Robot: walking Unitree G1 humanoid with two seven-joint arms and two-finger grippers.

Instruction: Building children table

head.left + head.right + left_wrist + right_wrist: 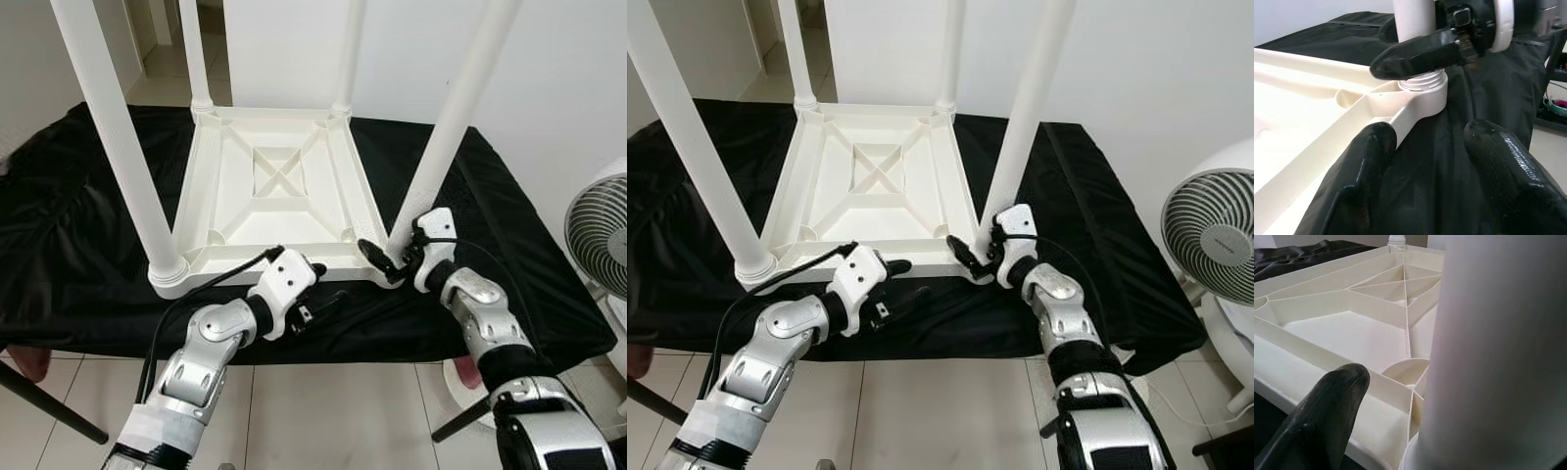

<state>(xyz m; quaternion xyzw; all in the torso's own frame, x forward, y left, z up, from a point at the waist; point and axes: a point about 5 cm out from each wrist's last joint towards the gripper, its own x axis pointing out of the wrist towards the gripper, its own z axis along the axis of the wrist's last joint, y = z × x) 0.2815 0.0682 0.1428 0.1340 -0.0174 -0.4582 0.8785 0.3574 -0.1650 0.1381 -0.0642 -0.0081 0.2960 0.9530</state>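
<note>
Upside-down, the white plastic children's table top (pixel 284 191) with ribbed underside lies on a black cloth-covered table (pixel 509 245), four white round legs pointing up. Right end effector (pixel 387 257) is open at the base of the near right white leg (pixel 456 117). Left end effector (pixel 318 294) hovers spread wide, empty, beside the top's near edge.
</note>
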